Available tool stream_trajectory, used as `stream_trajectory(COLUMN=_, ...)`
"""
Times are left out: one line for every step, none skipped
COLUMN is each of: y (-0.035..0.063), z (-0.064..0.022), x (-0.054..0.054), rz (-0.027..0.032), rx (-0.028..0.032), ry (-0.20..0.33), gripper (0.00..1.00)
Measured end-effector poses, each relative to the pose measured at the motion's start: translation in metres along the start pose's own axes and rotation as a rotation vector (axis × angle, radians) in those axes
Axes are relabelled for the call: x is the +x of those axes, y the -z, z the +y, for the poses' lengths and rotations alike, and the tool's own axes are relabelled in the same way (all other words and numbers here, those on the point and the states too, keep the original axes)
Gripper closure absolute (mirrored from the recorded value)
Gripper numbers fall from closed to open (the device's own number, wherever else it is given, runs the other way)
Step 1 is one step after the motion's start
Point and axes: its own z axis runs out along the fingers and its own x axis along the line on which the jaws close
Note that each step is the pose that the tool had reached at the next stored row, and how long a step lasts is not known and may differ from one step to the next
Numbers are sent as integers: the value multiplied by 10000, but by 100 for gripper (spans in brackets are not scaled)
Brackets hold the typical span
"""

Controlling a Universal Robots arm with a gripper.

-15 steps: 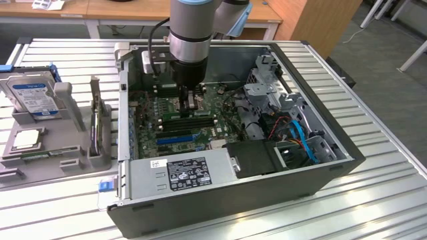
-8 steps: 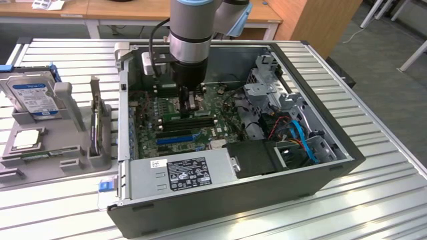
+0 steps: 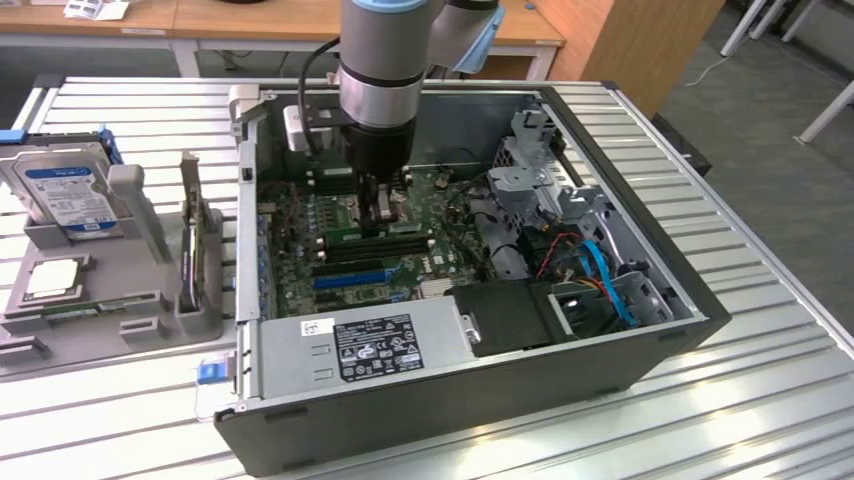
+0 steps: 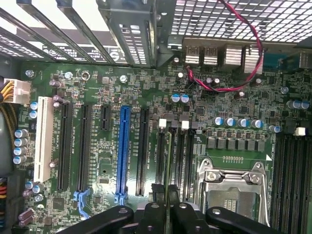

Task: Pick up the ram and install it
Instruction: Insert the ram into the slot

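No print can be read on the power supply label (image 3: 378, 347) or the hard drive label (image 3: 64, 193).

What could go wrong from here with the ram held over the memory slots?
1. The ram, edge-on in the gripper, sits over closely spaced memory slots. Slightly off line, it may press on a slot wall instead of seating.
2. The white latches may block it. I cannot tell whether they are open.
3. The CPU socket lies right beside the slots, so a slip could hit it.
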Motion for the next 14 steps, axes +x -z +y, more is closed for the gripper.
stream_trajectory(y=0, z=1, x=3, rz=-1, rx=0, ry=-1, gripper=87)
stream_trajectory(y=0, z=1, x=2, rz=-1, rx=0, ry=-2, gripper=87)
stream_trajectory(y=0, z=1, x=2, rz=0, rx=0, ry=-2, gripper=87)
stream_trajectory(y=-3, z=1, x=3, rz=0, rx=1, ry=-3, gripper=87)
stream_trajectory(y=-9, z=0, x=3, rz=-2, rx=9, ry=-2, gripper=87)
stream_trajectory(y=-20, z=0, x=3, rz=0, rx=23, ry=-1, gripper=87)
stream_trajectory(y=-34, z=-1, x=3, rz=1, rx=35, ry=1, gripper=87)
stream_trajectory(y=-47, z=0, x=3, rz=1, rx=47, ry=0, gripper=87)
stream_trajectory(y=-59, z=0, x=3, rz=2, rx=56, ry=-2, gripper=87)
stream_trajectory(y=-70, z=0, x=3, rz=3, rx=64, ry=-2, gripper=87)
stream_trajectory(y=-79, z=0, x=2, rz=6, rx=69, ry=-1, gripper=87)
stream_trajectory(y=-81, z=0, x=3, rz=8, rx=68, ry=-1, gripper=87)
stream_trajectory(y=-81, z=0, x=3, rz=9, rx=68, ry=-1, gripper=87)
stream_trajectory(y=-81, z=0, x=3, rz=9, rx=69, ry=-2, gripper=87)
